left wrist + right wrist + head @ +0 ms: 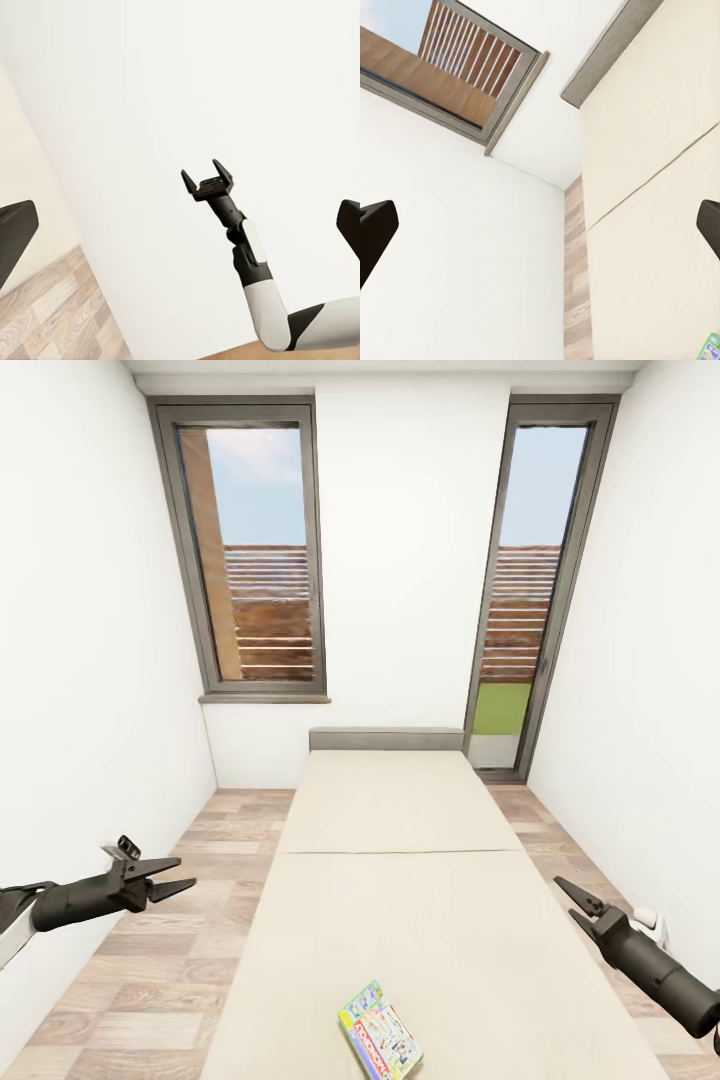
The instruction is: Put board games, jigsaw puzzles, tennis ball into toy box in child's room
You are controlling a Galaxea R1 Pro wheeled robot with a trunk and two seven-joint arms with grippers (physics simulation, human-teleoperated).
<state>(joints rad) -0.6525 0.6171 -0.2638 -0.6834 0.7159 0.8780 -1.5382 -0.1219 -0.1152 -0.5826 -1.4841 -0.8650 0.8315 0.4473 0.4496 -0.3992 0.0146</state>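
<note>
Narrow white room, bed (400,880) down centre w/ one board game (380,1031) at near end. Left tool (170,876) & right tool (572,900) both spread, empty, either side of bed.

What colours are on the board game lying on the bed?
The board game has a white cover with green, red, yellow and blue print; clearest in the head view.

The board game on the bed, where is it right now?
In the head view, the board game lies flat on the bed at its near end, between the two grippers and closer to the right gripper.
</note>
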